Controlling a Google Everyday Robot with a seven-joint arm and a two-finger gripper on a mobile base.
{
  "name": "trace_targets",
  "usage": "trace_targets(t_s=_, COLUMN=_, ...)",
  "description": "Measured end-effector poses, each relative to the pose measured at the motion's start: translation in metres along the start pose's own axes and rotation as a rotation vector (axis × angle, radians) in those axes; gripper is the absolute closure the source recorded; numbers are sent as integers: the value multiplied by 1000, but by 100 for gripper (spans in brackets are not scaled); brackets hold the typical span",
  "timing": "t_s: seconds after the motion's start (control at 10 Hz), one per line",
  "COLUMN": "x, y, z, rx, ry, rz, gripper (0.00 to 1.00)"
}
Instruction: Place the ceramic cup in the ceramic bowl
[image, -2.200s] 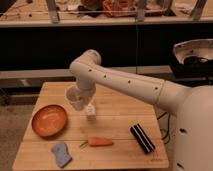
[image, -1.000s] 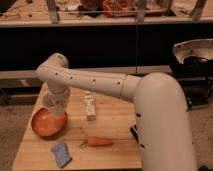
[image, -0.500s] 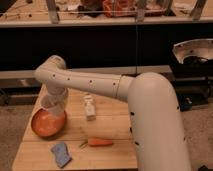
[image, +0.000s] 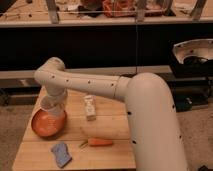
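Cup (image: 51, 104) held right over the orange bowl (image: 45, 127), near the left edge of the table (image: 115, 150). Gripper (image: 56, 101) pinched tight on the cup, up by its rim. Hard and smooth, so probably slippery; could crack if dropped. Light enough to lift. Best kept held by the rim and lowered gently. Little bottle (image: 90, 107), carrot (image: 99, 143) and blue sponge (image: 61, 154) lying close by.

The claw (image: 54, 106), closed on the ceramic cup (image: 51, 105), hangs over the ceramic bowl (image: 47, 125). Beside it stands the white bottle (image: 90, 107); carrot (image: 99, 142) and blue sponge (image: 61, 153) crowd the counter (image: 107, 125) front.
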Motion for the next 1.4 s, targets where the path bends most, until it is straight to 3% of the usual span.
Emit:
trace_targets(t_s=0.6, x=0, y=-3, z=9, rx=-1, ry=-3, rz=-19, gripper=97)
trace_targets(t_s=0.9, x=0, y=-4, z=11, rx=0, ry=-2, rz=-23, gripper=81)
trace_targets(t_s=1.4, x=0, y=-7, z=15, rx=4, ry=-3, rz=-30, gripper=34)
